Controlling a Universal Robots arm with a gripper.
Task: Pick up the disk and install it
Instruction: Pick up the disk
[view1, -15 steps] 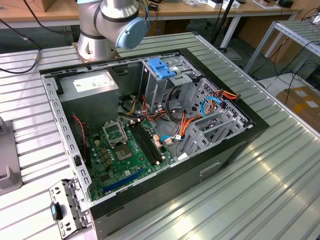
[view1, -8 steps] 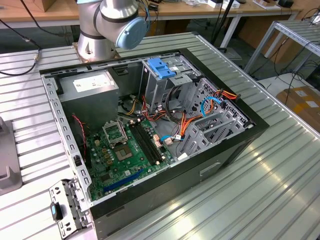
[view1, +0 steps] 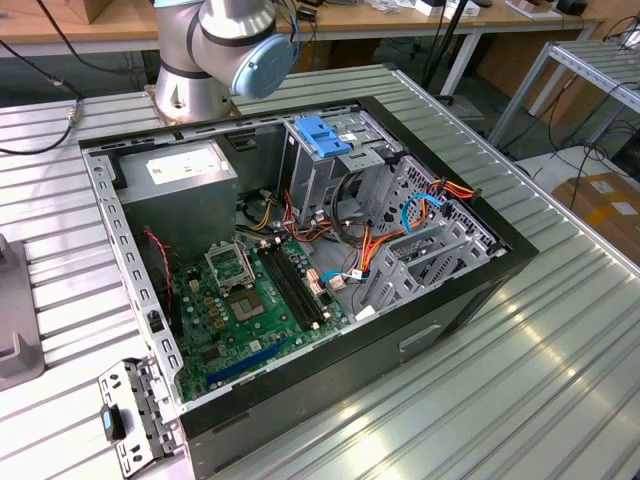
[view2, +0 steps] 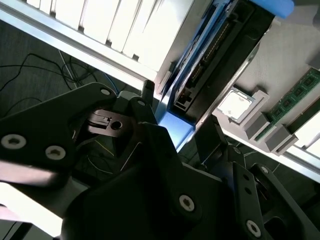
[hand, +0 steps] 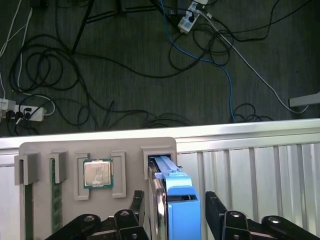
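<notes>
Jaws spread, straddling the disk (hand: 182, 215) upright in its grey holder (hand: 100, 147); contact unclear.

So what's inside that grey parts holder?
The disk stands on edge in one slot, a processor chip and memory stick in others; the slot hides the disk's lower part.

Inside the open case (view1: 300, 395), free room straight down over the motherboard (view1: 235, 310). Hemmed at the exterior view's left by the power supply (view1: 180, 175), at its right by the drive cage (view1: 312, 182) and a tangle of orange and blue cables (view1: 385, 245). Wide passage over the ribbed table (view1: 560, 370) alongside. In the first wrist view, apparently only slim gaps between the disk (hand: 184, 220), upright in its slot of the grey holder (hand: 100, 147), and the spread fingers (hand: 214, 210) of the gripper (hand: 174, 202). Processor (hand: 97, 173) seated just beside that slot, memory stick (hand: 55, 192) further along. Past the table edge, loose floor cables (hand: 125, 65).
</notes>
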